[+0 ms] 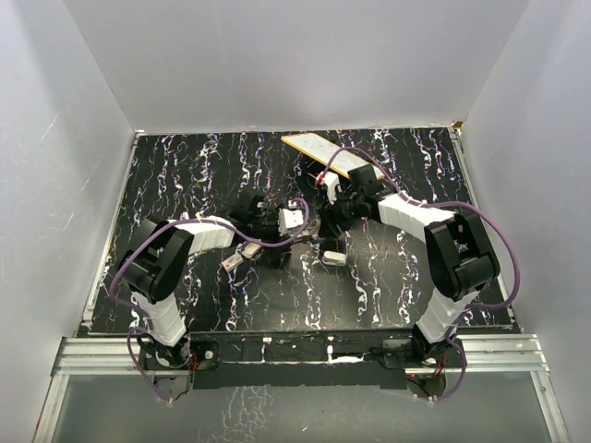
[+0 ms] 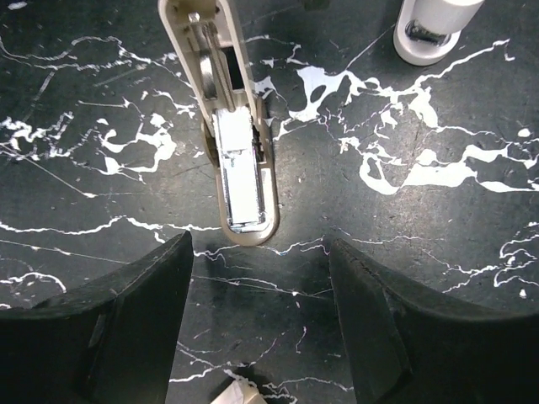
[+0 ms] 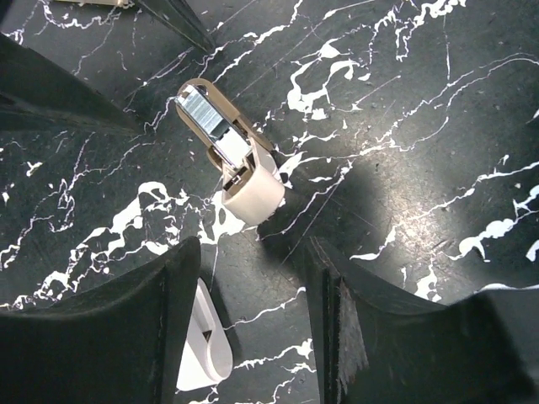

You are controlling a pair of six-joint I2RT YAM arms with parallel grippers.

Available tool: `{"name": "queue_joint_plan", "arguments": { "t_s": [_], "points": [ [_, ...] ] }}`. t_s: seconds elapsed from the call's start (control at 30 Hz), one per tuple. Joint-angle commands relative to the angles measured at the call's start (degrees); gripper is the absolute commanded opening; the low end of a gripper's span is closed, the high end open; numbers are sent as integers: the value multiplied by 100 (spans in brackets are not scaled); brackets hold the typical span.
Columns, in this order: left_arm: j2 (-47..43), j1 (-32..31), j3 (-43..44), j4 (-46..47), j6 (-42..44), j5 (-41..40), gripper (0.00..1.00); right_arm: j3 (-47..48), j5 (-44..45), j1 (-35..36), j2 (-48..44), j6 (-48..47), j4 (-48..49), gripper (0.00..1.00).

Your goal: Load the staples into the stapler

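Note:
The stapler point(image 2: 240, 160) lies open on the black marbled table, its shiny metal channel facing up. It lies just ahead of my left gripper point(image 2: 259, 248), which is open and empty, with the stapler's rounded end near the gap between the fingers. In the right wrist view the stapler point(image 3: 223, 143) lies ahead of my right gripper point(image 3: 253, 248), which is also open and empty. In the top view the left gripper point(image 1: 305, 226) and right gripper point(image 1: 331, 208) face each other at mid-table. I cannot make out loose staples.
A white rounded piece point(image 3: 202, 345) lies by my right gripper's left finger. A white capped object point(image 2: 429, 29) stands beyond the stapler. Small whitish items point(image 1: 242, 258) point(image 1: 332, 257) lie near the grippers. A yellow-edged flat board point(image 1: 319, 152) lies at the back.

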Motion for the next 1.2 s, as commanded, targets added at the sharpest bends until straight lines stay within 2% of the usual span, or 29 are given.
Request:
{"name": "queue_joint_plan", "arguments": {
  "t_s": [0.0,0.2,0.47,0.8,1.17],
  "points": [
    [179,-74,27,165,253,-4,62,303,-309,7,-14,198,309,53],
    [434,-90,138,187,216,7,51,337,-469,7,202,302,439,44],
    [577,-92,160,239,133,48,44,442,-546,30,302,388,523,37],
    [723,-91,195,57,222,50,30,361,-520,186,248,209,603,34],
    [765,-96,171,-2,248,79,24,225,-587,497,264,46,775,31]
  ]
}}
